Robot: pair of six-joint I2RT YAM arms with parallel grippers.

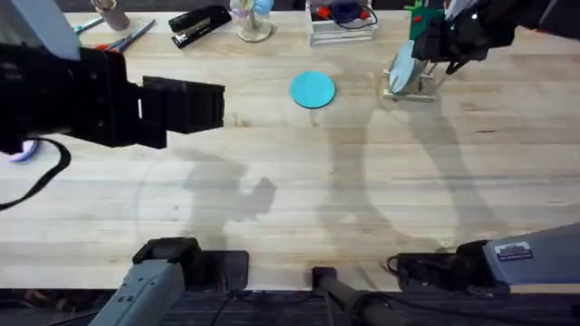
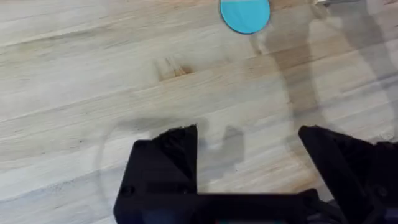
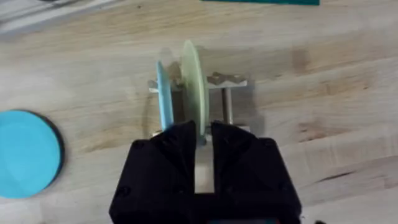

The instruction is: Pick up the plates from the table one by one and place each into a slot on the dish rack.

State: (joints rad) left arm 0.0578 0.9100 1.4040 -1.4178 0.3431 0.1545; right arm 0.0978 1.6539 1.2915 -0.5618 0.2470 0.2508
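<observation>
Right gripper (image 3: 202, 134) releases cream plate (image 3: 193, 81) upright in dish rack (image 3: 227, 93). Turquoise plate (image 1: 313, 90) flat on table (image 1: 362, 199), well apart. Left gripper (image 2: 249, 155) wide, empty.

The left gripper (image 2: 249, 155) is seen with its two black fingers (image 2: 171, 162) spread wide apart and nothing held between them above the bare table (image 2: 93, 81), while the turquoise plate (image 2: 245, 14) is seen lying flat on the wood well beyond the fingertips, cut off by the frame's edge.
</observation>
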